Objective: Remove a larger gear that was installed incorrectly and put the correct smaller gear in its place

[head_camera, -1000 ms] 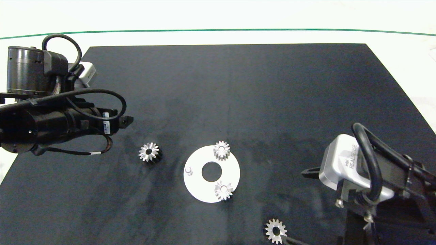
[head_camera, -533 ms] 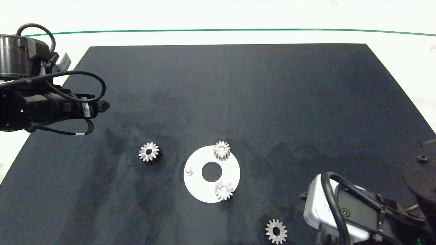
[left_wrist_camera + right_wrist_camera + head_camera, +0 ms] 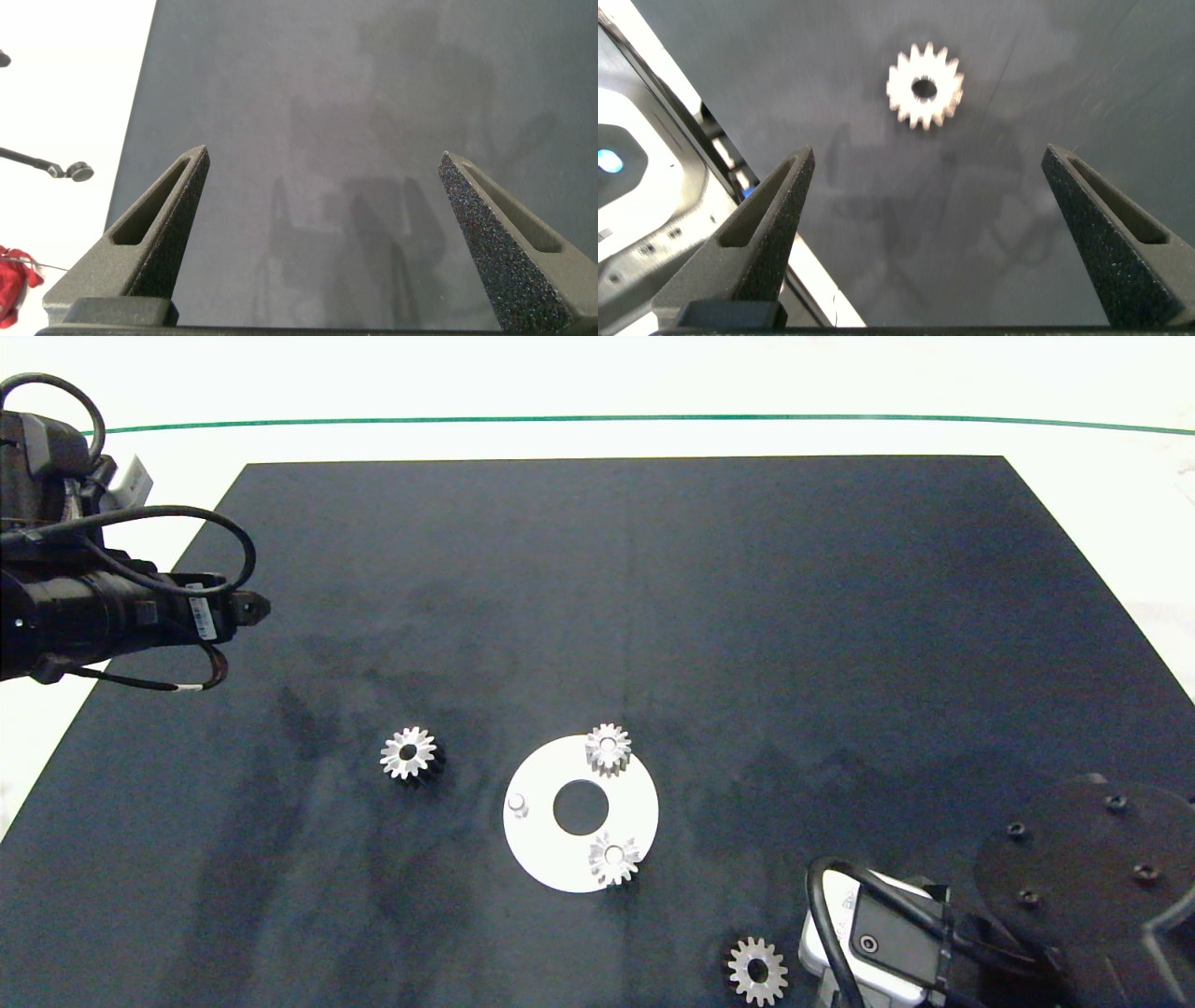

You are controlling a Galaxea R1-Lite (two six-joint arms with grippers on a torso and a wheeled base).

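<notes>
A black mat (image 3: 653, 616) covers most of the head view, lying on a pale table (image 3: 597, 383) with a thin green line across the top of the frame. Just below the centre of the frame lies a white disc (image 3: 560, 859) with a round middle hole. Two chunky gears sit on it, one at its upper edge (image 3: 608, 749) and one at its lower right (image 3: 613, 860), and a short bare peg (image 3: 516, 802) stands on its left side. The large gear (image 3: 409, 753) rests on the mat left of the disc, apart from it and clear of both arms. The small gear (image 3: 757, 972), flat with a wide dark hole, lies on the mat at the bottom edge of the frame, right of centre and below the disc. The right gripper (image 3: 924, 219) is near it at the lower right of the head view, where only its wrist housing shows; in the right wrist view its fingers stand wide apart, holding nothing, with the small gear (image 3: 924, 89) lying on the mat beyond them, roughly between their lines and untouched. The left gripper (image 3: 322, 224) is at the upper left of the head view, over the mat's left edge; its jaws are also spread wide and empty, with only bare mat between them.
</notes>
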